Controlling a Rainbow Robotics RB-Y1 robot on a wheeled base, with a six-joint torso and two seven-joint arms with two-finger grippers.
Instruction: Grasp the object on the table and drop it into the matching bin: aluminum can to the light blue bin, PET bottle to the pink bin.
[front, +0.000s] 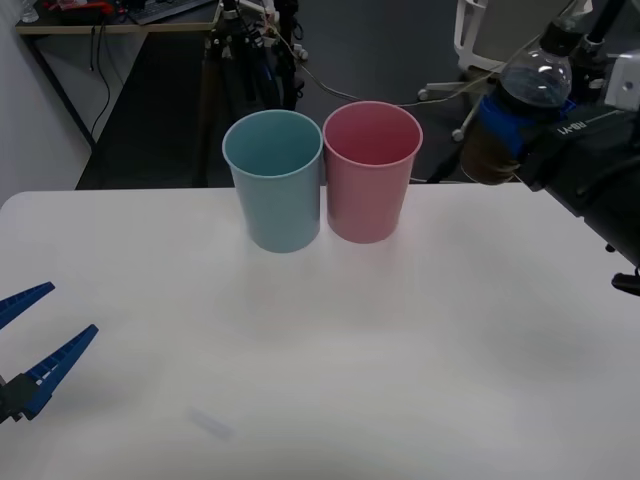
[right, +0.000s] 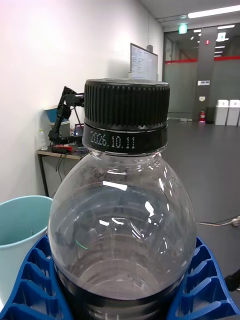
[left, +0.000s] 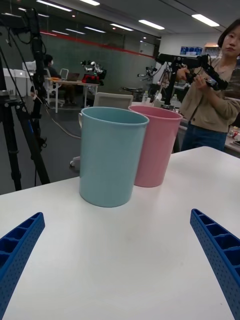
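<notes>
In the front view, the right tool (front: 505, 130) grips the PET bottle (front: 535, 78) aloft, past the worktop's (front: 400, 340) far right edge and well right of the pink bin (front: 370, 185), which touches the light blue bin (front: 275, 180); the left tool (front: 35, 345) waits open at the near left. The carry looks under way; next it must swing left over pink. The right wrist view reads "2026.10.11" beneath the cap. The left wrist view shows both bins ahead.

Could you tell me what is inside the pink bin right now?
The pink bin shows only bare inner wall from the front; its bottom is hidden by the rim. The PET bottle is held in the right claw.
</notes>
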